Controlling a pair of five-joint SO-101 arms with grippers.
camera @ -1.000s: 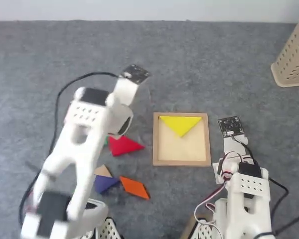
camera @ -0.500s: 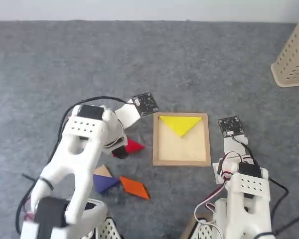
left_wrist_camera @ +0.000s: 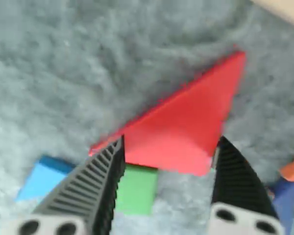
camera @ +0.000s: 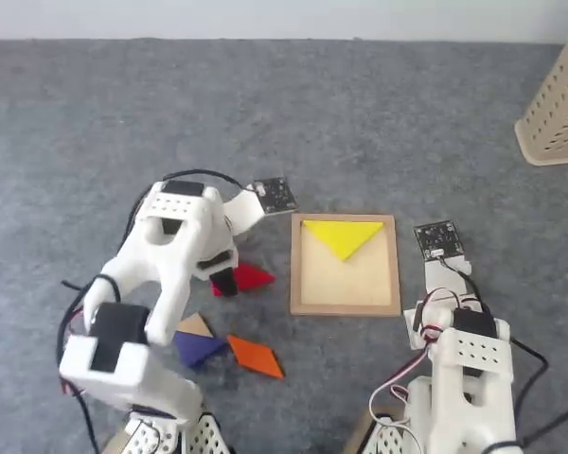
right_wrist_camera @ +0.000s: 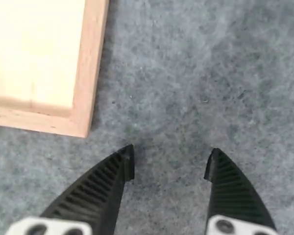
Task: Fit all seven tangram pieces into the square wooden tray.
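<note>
Yellow triangle lies in the wooden tray, centre-right of the high view; we count one of seven placed. Left gripper straddles the red triangle just left of the tray, jaws wide. Right gripper gapes over carpet. Six pieces are left to fit.

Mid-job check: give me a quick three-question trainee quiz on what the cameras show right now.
1. True or false: the yellow triangular piece lies inside the square wooden tray.
2. Which piece sits between the left gripper's open fingers? A orange parallelogram, B red triangle, C green square.
3. Fill in: the right gripper hovers open above bare grey ____.
Key: 1 true; 2 B; 3 carpet.
</note>
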